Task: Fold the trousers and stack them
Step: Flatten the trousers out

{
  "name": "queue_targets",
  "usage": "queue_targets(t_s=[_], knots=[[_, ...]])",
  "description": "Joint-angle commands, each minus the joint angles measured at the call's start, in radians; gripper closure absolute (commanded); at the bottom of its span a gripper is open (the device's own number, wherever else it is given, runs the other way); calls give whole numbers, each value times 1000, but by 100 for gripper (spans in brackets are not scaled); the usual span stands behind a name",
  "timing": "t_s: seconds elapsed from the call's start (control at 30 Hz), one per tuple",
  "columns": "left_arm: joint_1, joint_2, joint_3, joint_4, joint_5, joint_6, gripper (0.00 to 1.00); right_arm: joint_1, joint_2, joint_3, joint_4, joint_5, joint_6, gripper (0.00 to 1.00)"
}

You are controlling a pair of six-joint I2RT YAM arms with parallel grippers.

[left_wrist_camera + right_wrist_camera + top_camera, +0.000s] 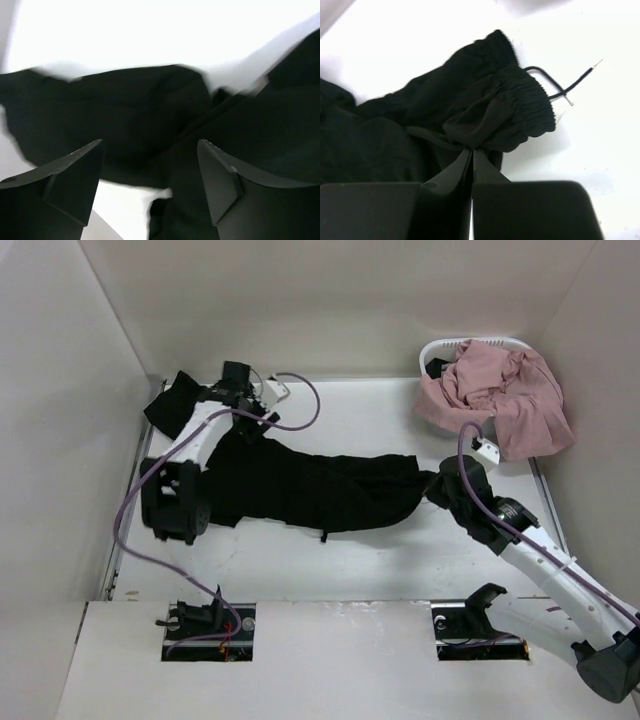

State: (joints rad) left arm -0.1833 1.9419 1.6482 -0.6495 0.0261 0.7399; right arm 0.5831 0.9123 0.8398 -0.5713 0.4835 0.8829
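Black trousers (pixel 310 488) lie stretched across the white table, legs at the far left, waistband at the right. My right gripper (pixel 472 151) is shut on the trousers' elastic waistband (pixel 520 107), its drawstring (pixel 570 85) trailing on the table; in the top view it sits at the cloth's right end (pixel 440 485). My left gripper (pixel 150 150) is open, its fingers (pixel 75 170) spread just above the black cloth (pixel 125 115) at the far left end, near the trouser legs (pixel 180 405); the view is blurred. Nothing is between its jaws.
A white basket (pixel 470 345) at the back right holds pink trousers (pixel 500 395) that spill over its rim onto the table. Enclosure walls stand to the left, right and back. Purple cables loop over both arms.
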Motion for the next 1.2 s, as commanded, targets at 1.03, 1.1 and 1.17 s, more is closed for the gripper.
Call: queue_targets(t_s=[1.03,1.1,1.17], knots=[[370,-440,-877,474,-51,233,94,-248,63,-456,295,-277,643,37],[403,-440,-869,540,-80,201,100,-265,117,-443,338,-269,613,70],[448,-462,-851,605,-97,199,100,-315,112,-411,350,-254,562,94]])
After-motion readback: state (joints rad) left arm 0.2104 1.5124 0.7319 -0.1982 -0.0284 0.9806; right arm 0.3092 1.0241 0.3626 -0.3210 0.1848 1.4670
